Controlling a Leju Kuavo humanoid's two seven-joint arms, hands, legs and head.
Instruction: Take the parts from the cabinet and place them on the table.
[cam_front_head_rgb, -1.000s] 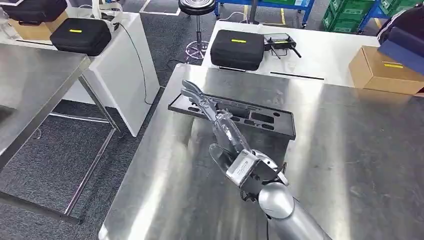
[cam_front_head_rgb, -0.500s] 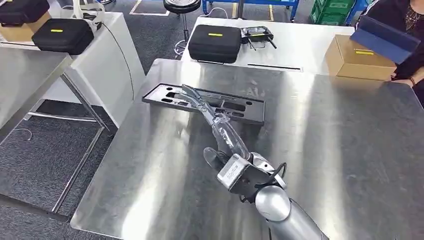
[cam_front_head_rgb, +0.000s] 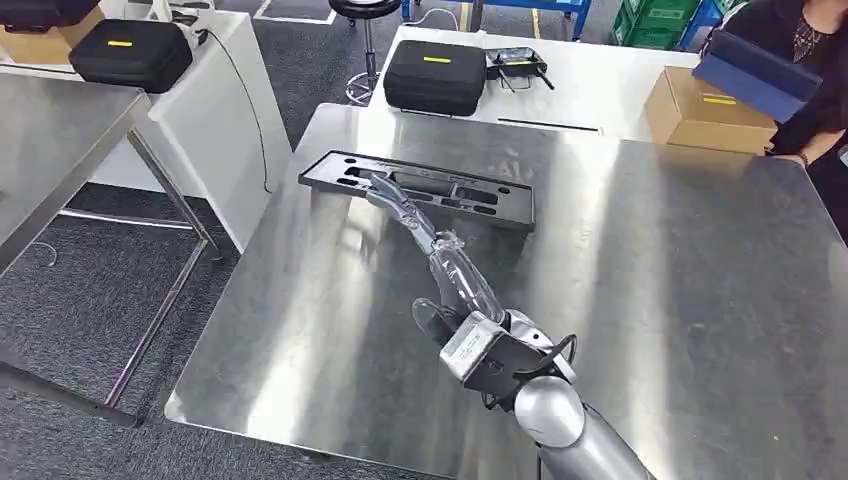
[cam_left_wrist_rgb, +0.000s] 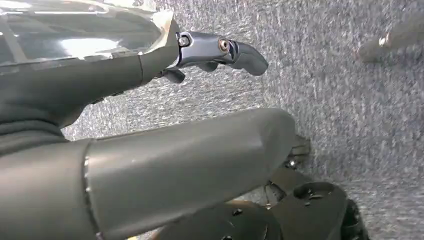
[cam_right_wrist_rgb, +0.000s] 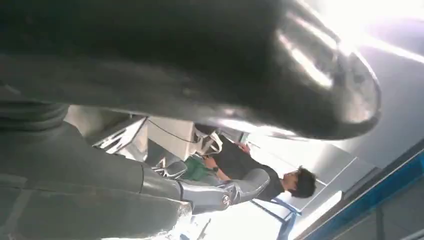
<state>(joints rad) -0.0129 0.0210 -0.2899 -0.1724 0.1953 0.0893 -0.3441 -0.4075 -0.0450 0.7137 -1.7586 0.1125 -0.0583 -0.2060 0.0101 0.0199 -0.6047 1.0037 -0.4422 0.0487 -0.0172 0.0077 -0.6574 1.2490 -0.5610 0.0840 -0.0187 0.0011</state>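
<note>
Right robot hand (cam_front_head_rgb: 478, 338) is open and empty, in clear plastic wrap (cam_front_head_rgb: 432, 248), seen from the head view: the wrapped hand runs up and away over the steel table (cam_front_head_rgb: 690, 300), its far end above the near edge of a black moulded tray (cam_front_head_rgb: 420, 187) lying on that table. Whether the tip touches the tray, I cannot tell. Beyond the steel table, a white table carries a black case (cam_front_head_rgb: 434, 75) and a cardboard box (cam_front_head_rgb: 700, 112); a person in dark clothing (cam_front_head_rgb: 800, 60) stands at the far right with a blue flat thing.

Left wrist view: left robot hand (cam_left_wrist_rgb: 165, 150) hangs over grey carpet floor (cam_left_wrist_rgb: 350, 100), thick thumb and one metal finger (cam_left_wrist_rgb: 220, 50) apart, nothing held, so it is open.

Right wrist view: the right robot hand's thumb looms dark and blurred at close range, fingers (cam_right_wrist_rgb: 220, 192) stretched out beneath; a person sits in the bright background.
</note>
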